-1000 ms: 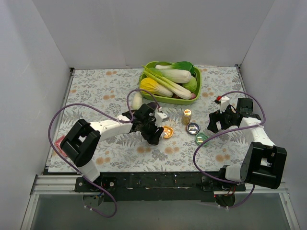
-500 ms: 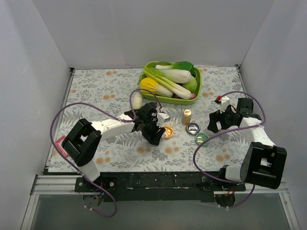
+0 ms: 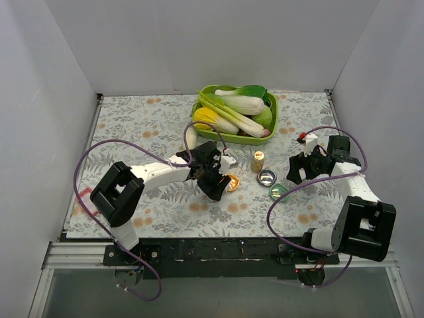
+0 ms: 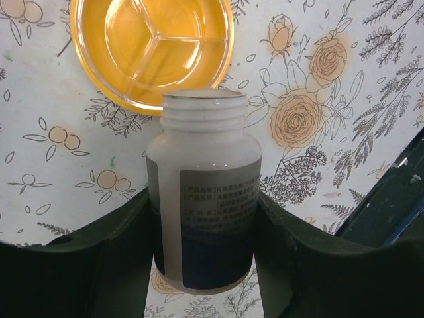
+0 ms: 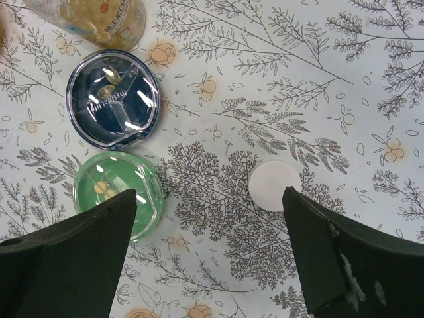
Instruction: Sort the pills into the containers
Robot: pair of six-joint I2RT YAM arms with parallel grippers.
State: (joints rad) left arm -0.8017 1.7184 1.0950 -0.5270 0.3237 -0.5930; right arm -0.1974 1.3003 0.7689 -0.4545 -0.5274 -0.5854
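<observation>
My left gripper [image 3: 216, 181] [image 4: 204, 228] is shut on a white pill bottle [image 4: 204, 199] with a grey-and-blue label. The bottle has no cap, and its open mouth lies over the near rim of the orange dish [image 4: 151, 41] [image 3: 232, 182]. The orange dish has three sections and looks empty. My right gripper [image 3: 299, 171] [image 5: 209, 255] is open and empty above the cloth. The dark blue dish [image 5: 112, 99] [image 3: 267, 176] and the green dish [image 5: 118, 192] [image 3: 278, 191] lie to its left. A white round cap [image 5: 275, 185] lies between its fingers. I see no loose pills.
A small bottle of yellow contents [image 3: 258, 161] [image 5: 99, 16] stands behind the blue dish. The lime-green tray [image 3: 228, 138] of vegetables is at the back, with a white radish [image 3: 190, 138] to its left.
My left gripper has shifted a little to the right with the bottle, closer over the orange dish. The right arm has not moved.
</observation>
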